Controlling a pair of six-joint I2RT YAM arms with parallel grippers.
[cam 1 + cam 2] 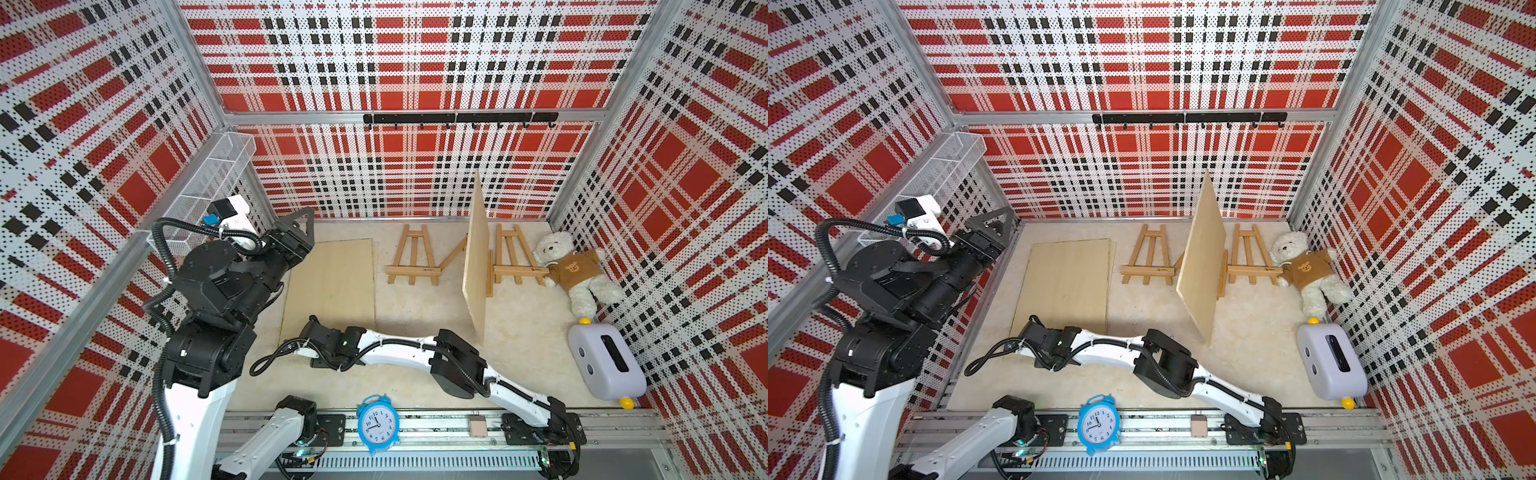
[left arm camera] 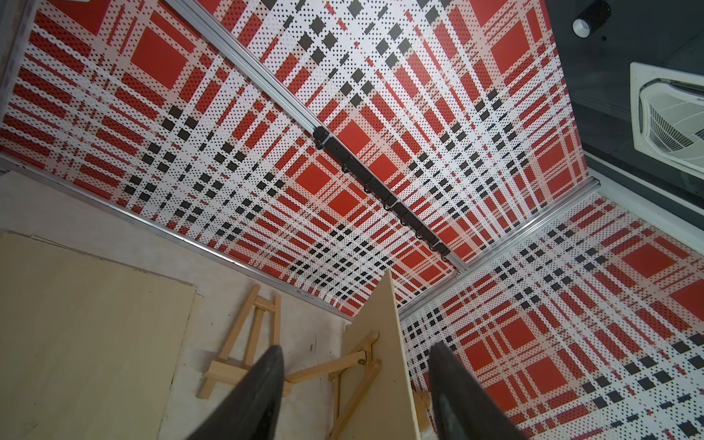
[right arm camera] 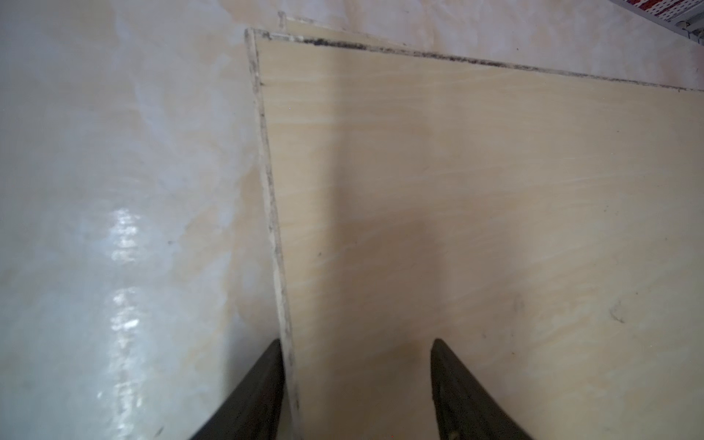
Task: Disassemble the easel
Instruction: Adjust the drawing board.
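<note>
The blue alarm clock (image 1: pixel 378 423) is carrying the only readable figures: black numerals are running round its white dial, with the 12 at the top showing clearly in both top views and the rest coming through small. A line of tiny print below the hands is too small to read. A small dark stamp is sitting on the ledge of the first easel (image 1: pixel 413 270) and of the second easel (image 1: pixel 519 269), both illegible.

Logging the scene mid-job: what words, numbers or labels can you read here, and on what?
"12", "1", "2" and onward round the dial: blue alarm clock.
Dark mark on each easel ledge: too small to read.
Teddy bear's shirt: a bear face only, no words.
</note>
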